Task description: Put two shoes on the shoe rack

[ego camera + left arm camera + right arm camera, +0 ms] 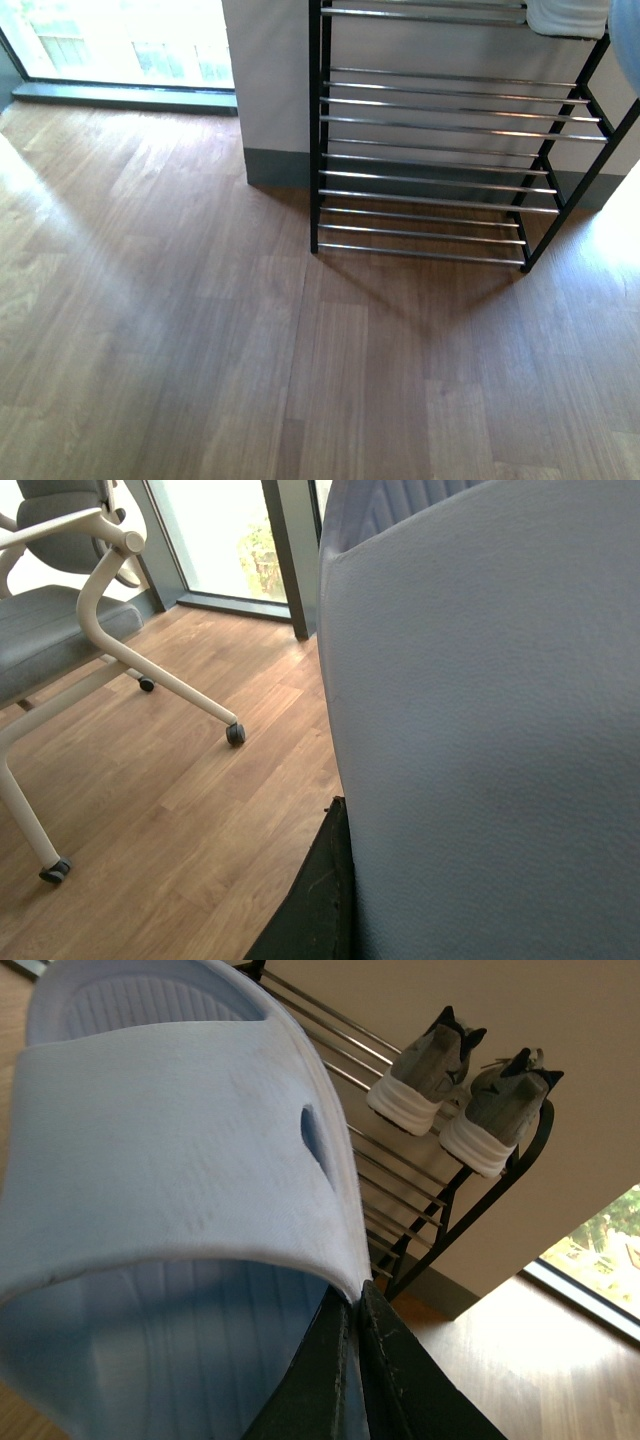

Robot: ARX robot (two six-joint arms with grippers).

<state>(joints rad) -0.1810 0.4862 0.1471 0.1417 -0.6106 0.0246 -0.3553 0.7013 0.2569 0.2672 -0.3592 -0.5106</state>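
In the left wrist view a pale blue slide [480,730] fills the right half of the picture. My left gripper [336,820] is shut on it; only one black finger [318,900] shows. My right gripper [357,1298] is shut on the strap edge of another pale blue slide [170,1160], held up near the shoe rack [400,1195]. Two grey sneakers [430,1065] [500,1110] with white soles stand side by side on an upper shelf. In the front view the shoe rack [430,150] stands against the wall, its lower shelves bare. A bit of pale blue slide [628,40] shows at the top right edge.
A white office chair [60,630] on castors stands on the wood floor [200,350] beside the left arm. Windows run down to the floor at the back left [130,40]. A white wall with grey skirting [275,165] is behind the rack.
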